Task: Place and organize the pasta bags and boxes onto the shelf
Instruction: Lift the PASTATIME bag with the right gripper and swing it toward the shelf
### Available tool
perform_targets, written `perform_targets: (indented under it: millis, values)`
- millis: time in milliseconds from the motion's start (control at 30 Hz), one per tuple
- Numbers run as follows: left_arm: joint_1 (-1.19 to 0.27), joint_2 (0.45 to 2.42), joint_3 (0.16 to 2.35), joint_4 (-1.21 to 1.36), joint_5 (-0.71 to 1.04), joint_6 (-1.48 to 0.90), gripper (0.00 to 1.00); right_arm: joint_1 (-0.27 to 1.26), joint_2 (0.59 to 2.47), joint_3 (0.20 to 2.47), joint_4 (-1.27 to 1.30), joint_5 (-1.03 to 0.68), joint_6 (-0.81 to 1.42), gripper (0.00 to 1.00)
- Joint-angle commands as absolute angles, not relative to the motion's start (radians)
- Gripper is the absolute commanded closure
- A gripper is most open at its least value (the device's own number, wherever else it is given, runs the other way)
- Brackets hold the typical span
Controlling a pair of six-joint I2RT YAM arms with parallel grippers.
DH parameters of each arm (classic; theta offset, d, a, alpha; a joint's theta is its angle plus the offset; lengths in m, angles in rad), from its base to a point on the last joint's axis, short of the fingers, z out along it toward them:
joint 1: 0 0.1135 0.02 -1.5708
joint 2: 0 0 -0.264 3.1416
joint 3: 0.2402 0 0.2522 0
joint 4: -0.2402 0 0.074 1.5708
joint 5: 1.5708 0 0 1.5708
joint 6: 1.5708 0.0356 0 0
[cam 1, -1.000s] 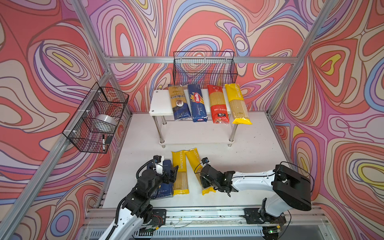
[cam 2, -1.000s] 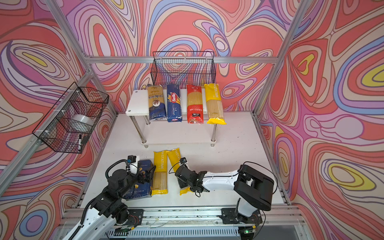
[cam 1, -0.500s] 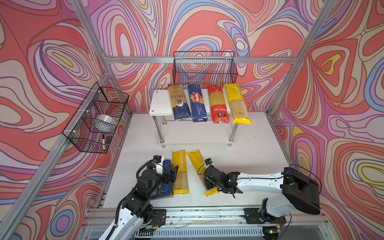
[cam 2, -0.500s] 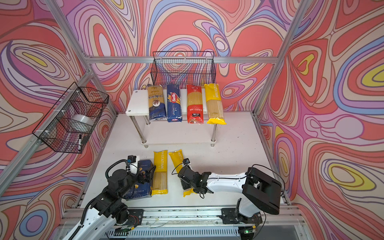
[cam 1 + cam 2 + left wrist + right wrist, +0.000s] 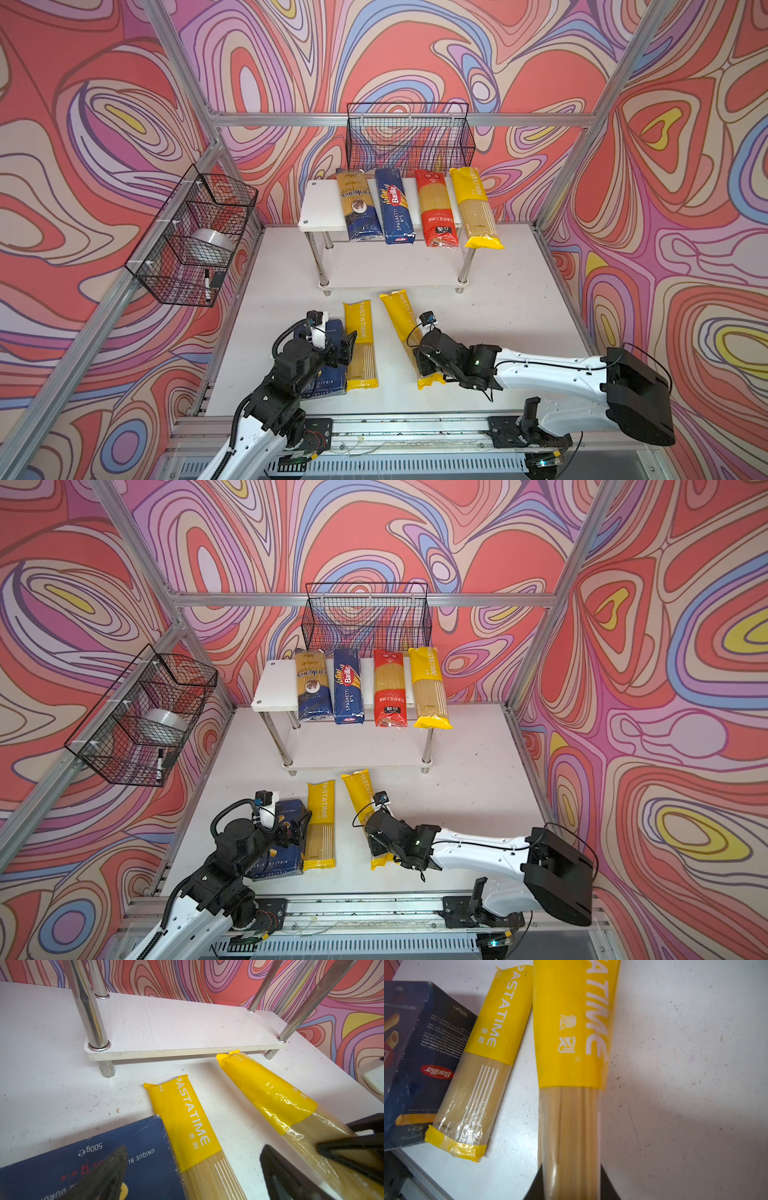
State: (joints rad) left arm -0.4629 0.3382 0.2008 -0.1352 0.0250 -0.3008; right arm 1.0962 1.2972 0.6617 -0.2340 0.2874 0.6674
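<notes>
- Grip is taken by the right gripper (image 5: 423, 365), shut on the clear near half of the angled PASTATIME bag (image 5: 399, 322), probably so the long pack can be steered lengthwise.
- Its far tip is seen just at the front edge of the shelf (image 5: 322, 205)'s lower board.
- The left gripper (image 5: 345, 349) is held wide open over the Barilla rigatoni box (image 5: 135, 1147), apparently in readiness.

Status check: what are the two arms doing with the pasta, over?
Right gripper shut on angled yellow bag. Left gripper open, over blue rigatoni box. Nothing seen blocking the shelf.
</notes>
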Motion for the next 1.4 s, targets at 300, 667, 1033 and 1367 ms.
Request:
perform_targets:
  millis: [300,667,1033,1367]
  values:
    - [-0.456,0.322,0.193,-0.146,0.029,-0.308,0.0,1.095,1.139,0.707,-0.342,0.458,0.654,1.0]
    - [-0.456,0.331,0.195,-0.141,0.035,-0.305,0.0,1.001,1.09,0.765,-0.451,0.472,0.598,1.0]
    - [-0.456,0.33,0.194,-0.143,0.034,-0.307,0.0,0.872,1.113,0.815,-0.447,0.4,0.549,0.97]
    - [-0.456,0.331,0.196,-0.147,0.025,-0.31,0.0,0.73,1.156,0.851,-0.375,0.301,0.492,0.97]
